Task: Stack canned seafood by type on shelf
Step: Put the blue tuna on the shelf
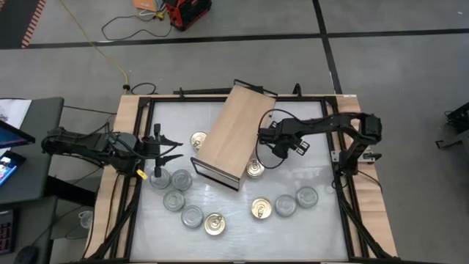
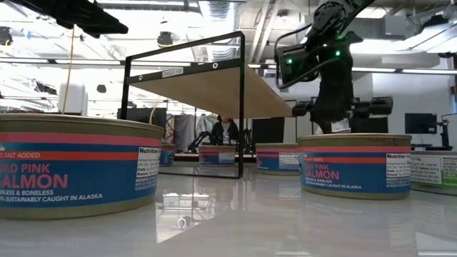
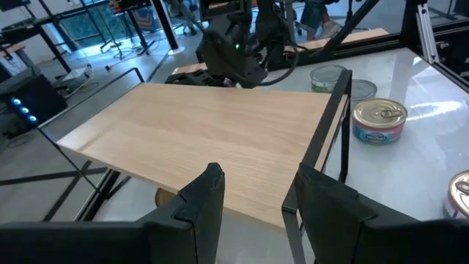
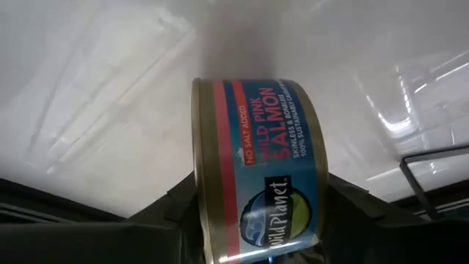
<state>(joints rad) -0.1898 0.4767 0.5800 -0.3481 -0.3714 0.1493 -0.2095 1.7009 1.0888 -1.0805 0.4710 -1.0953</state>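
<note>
Blue-and-red salmon tin (image 4: 256, 176) sits clamped between the right gripper (image 1: 265, 136) fingers, low beside the shelf's (image 1: 233, 133) right edge, mid-table. Grip looks narrow; I'd guess it could slip or clip the shelf frame when lifted. Left gripper (image 1: 167, 150) hovers half-parted and empty at the table's left side, near the grey-lidded tins (image 1: 176, 189).

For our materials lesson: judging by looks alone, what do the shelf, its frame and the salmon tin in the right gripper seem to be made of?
Shelf: pale wood, probably plywood, matte, faint grain showing.
Its frame: thin black bars, likely painted metal.
Salmon tin in the right gripper: metal, going by the gold rim, with a glossy printed label around its side.
</note>
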